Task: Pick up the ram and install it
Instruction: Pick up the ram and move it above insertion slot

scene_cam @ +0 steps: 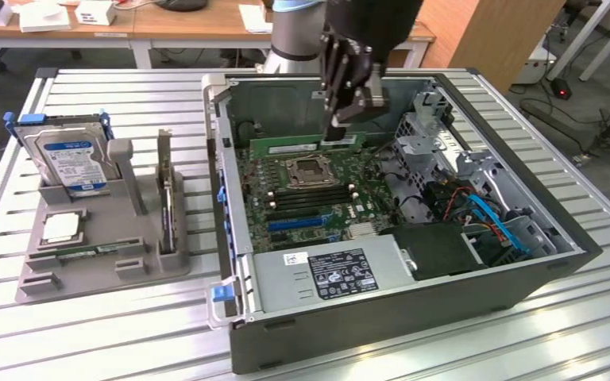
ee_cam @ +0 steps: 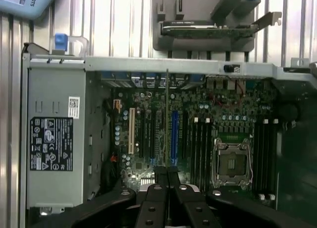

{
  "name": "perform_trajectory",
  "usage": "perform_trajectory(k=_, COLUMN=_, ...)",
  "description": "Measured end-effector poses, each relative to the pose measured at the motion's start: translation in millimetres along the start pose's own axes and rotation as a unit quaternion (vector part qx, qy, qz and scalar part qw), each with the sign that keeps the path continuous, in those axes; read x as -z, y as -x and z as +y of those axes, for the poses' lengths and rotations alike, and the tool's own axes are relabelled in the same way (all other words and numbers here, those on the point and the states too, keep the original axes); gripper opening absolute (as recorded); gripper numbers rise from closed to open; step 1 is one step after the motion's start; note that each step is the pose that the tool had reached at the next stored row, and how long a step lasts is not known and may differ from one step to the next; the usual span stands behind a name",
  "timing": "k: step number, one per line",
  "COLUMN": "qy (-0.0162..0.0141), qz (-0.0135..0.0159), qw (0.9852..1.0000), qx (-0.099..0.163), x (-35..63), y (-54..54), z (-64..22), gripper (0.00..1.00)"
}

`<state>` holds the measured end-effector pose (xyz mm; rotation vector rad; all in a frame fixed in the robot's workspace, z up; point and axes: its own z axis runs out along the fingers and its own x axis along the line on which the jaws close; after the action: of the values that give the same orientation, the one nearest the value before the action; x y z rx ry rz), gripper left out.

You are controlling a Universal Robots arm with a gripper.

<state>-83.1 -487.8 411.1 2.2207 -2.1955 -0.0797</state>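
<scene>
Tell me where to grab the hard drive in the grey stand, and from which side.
Probably by its free upper part, coming straight down from above. The hard drive stands on end in the grey stand, whose slot covers its lower end; the jaws should close across its two flat faces.

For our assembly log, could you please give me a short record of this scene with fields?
hand: shut on the long thin green circuit-board ram stick
ram position: over the green motherboard, near the silver processor socket, inside the open black computer case
seated: cannot tell
grey holder: silver hard drive with blue label, dark expansion card
</scene>
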Motion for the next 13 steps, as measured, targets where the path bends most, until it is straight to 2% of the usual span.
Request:
perform_trajectory(k=7, qy=0.0, qz=0.0, qw=1.0, qx=0.0, x=1.5, y=-0.3, z=-29.2, gripper=0.1)
perform_trajectory(k=13, qy=0.0, qz=0.0001, qw=1.0, qx=0.0, x=2.4, y=-0.6, z=-48.8, gripper=0.1)
